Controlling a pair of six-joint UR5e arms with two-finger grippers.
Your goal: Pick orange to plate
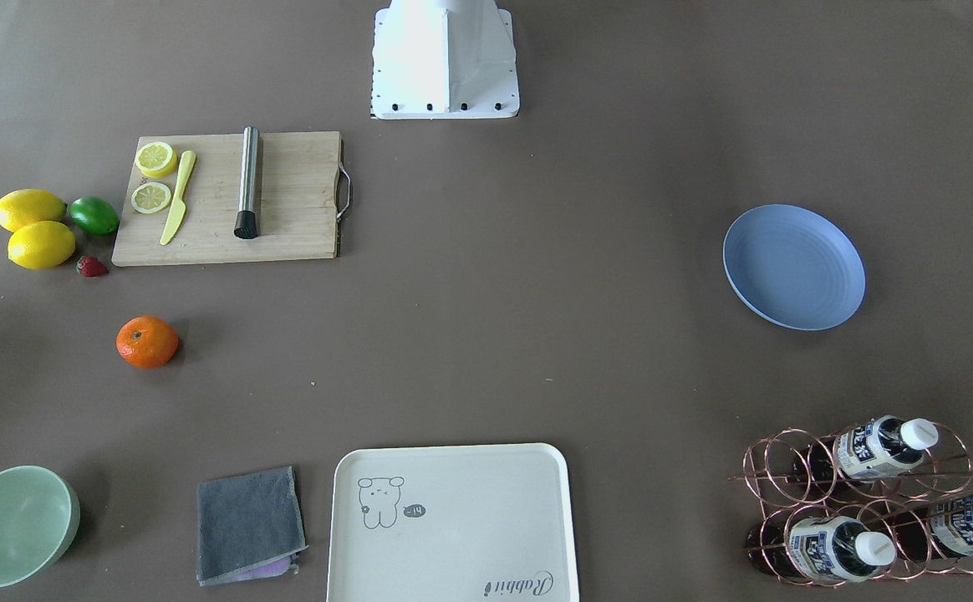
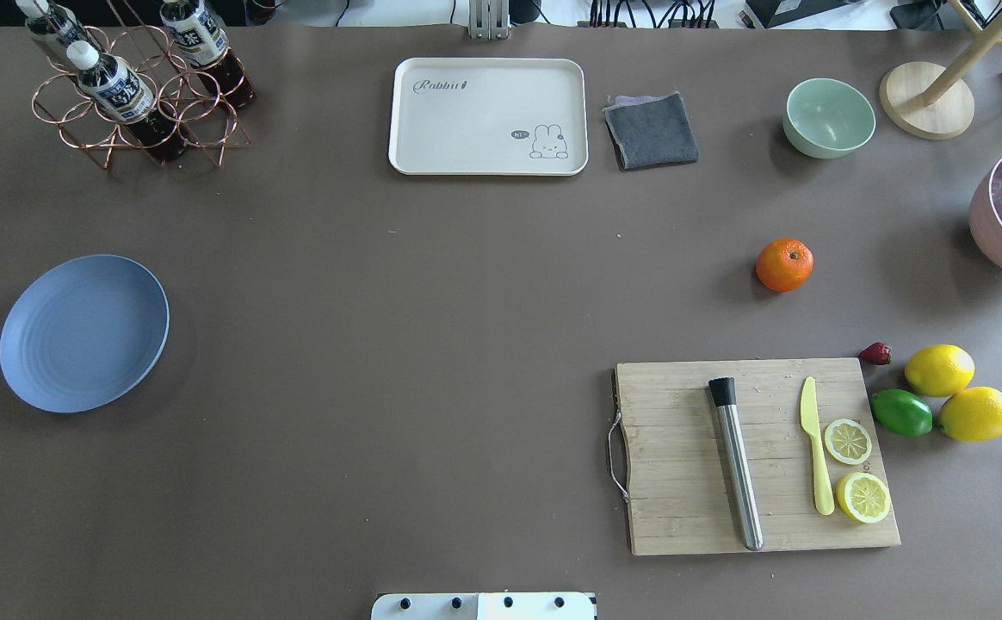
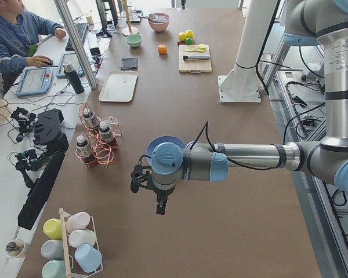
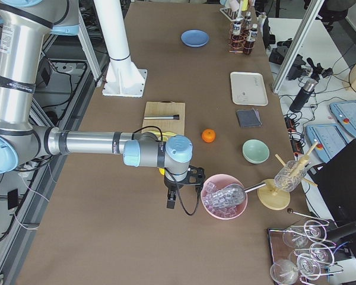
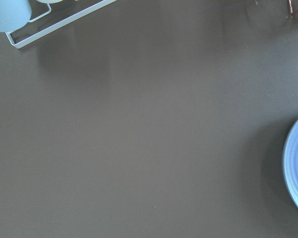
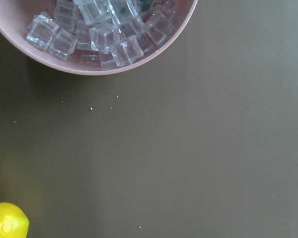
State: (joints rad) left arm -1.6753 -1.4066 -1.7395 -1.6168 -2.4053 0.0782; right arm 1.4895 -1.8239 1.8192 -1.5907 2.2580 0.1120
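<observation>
Reaching arm: the right arm is judged the nearer one. The orange (image 2: pixel 784 264) lies in the right half of the table, the side this arm works.
Orange position: it sits alone on the bare table, beyond the far edge of the cutting board (image 2: pixel 682 430) and well apart from everything else.
Direction from right gripper (image 4: pixel 179 181): the gripper hovers at the right end of the table, between the pink bowl (image 6: pixel 89 69) of ice cubes and the lemons (image 2: pixel 940 369). From there the orange lies to the left, towards the table's middle, and somewhat farther from the robot.
Long axis: none to speak of, as the fruit is round with its stem dimple turned upward. A grasp from above should suit any finger direction.
Right gripper state: it is spread open. Nothing appears to be held in it.
Left gripper (image 3: pixel 142 179): it hovers at the left end with nothing near it but the plate and the cup rack. It is spread open too.
Plate (image 2: pixel 83 332): it lies empty at the far left, well apart from the orange.
Likely demand: a long carry leftward across the table once the fruit is gripped.
</observation>
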